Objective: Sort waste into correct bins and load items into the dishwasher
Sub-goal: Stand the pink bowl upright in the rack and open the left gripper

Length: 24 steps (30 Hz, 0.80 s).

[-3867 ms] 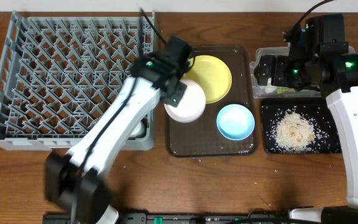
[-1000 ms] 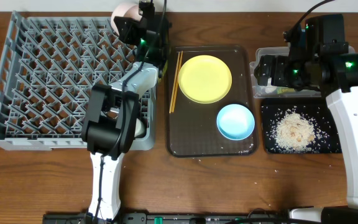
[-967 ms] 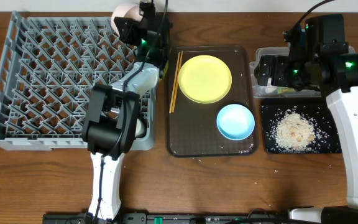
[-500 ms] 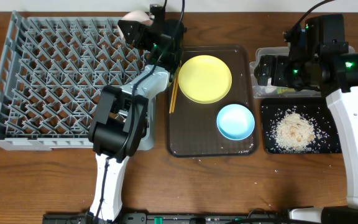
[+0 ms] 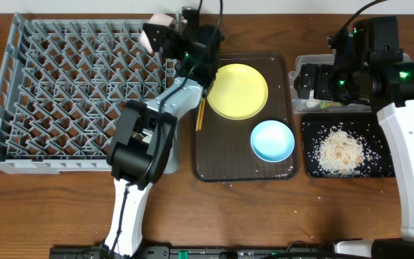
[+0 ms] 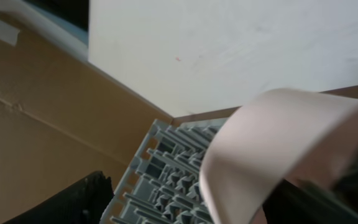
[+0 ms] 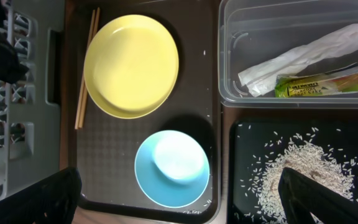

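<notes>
The white bowl (image 5: pixel 154 34) stands on edge at the far right corner of the grey dish rack (image 5: pixel 77 93). My left gripper (image 5: pixel 168 36) is beside it, open. In the left wrist view the bowl (image 6: pixel 278 143) leans by the right finger, with rack pegs (image 6: pixel 160 180) showing in the wide gap. On the brown tray (image 5: pixel 228 162) lie a yellow plate (image 5: pixel 237 91), a light blue bowl (image 5: pixel 272 140) and chopsticks (image 5: pixel 199 119). My right gripper (image 7: pixel 185 205) hangs open and empty above the bins. The clear tub (image 7: pixel 229 62) holds the tissue (image 7: pixel 303 53) and wrapper (image 7: pixel 328 82). Rice (image 5: pixel 340 150) lies on the black tray (image 5: pixel 307 144).
The left arm (image 5: pixel 146 137) stretches across the rack's right side up to its far corner. The right arm (image 5: pixel 401 108) covers most of the clear tub from above. A few rice grains lie scattered on the brown tray.
The left gripper went from shut to open, letting go of the white bowl at the rack's far right corner, and the wrist shifted right. The right arm stayed still.
</notes>
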### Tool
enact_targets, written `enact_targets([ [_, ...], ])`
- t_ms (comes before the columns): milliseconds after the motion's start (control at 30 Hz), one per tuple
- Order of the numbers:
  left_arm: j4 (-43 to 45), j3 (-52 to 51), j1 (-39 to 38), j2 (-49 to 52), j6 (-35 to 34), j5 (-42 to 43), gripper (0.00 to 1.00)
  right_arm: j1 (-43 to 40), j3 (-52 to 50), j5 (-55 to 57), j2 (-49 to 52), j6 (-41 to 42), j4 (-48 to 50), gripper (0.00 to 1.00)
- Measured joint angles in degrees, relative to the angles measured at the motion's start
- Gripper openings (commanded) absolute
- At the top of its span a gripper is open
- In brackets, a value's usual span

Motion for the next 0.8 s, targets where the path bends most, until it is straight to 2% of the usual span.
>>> enact_targets([
  [333,-0.22,0.0,-3.08,0.0,-0.31,1.25,0.85,0.0,0.0,0.0,0.0,0.02,-0.02,0.99],
  [533,0.02,0.0,-3.85,-0.04,-3.87,1.44,0.88,0.0,0.0,0.0,0.0,0.0,0.0,0.99],
  [633,-5.07,0.0,-4.81,-0.98,-6.4,2.4,0.87,0.0,0.0,-0.02,0.0,0.0,-0.02,0.99],
  [800,-24.33,-0.15,-6.75,-7.17,-16.0,9.38,0.87,0.0,0.0,0.0,0.0,0.0,-0.07,0.99],
])
